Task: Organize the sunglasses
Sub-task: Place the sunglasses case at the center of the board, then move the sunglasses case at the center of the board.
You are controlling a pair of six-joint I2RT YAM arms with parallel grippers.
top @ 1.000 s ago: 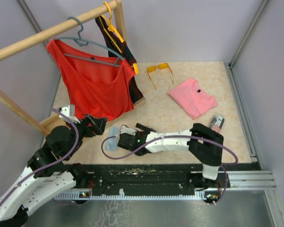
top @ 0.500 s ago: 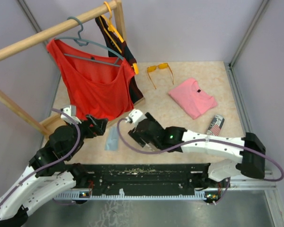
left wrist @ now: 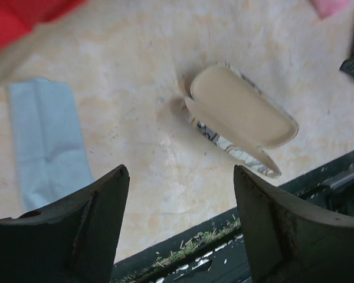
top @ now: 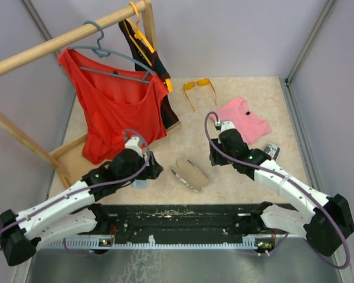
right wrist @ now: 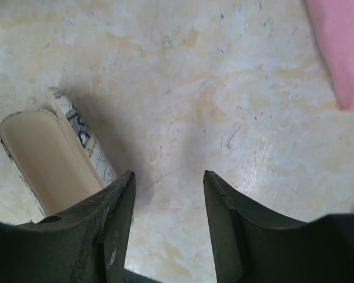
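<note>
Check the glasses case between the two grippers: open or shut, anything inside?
Open, empty. The glasses case lies with its lid swung back; both wrist views show bare beige lining, nothing on it.

An open patterned glasses case [left wrist: 239, 115], beige inside, lies just ahead of the left gripper [left wrist: 180, 174] — a flat light-blue cloth [left wrist: 47, 141] ahead-left of it, a pink shirt [right wrist: 342, 47] ahead-right of the right gripper [right wrist: 168, 177].

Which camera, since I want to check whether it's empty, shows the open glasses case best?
Left wrist: the glasses case lies whole and close, open, its beige lining bare, no glasses in it. The top external view shows it small and distant; the right wrist view catches only part at its left edge.
</note>
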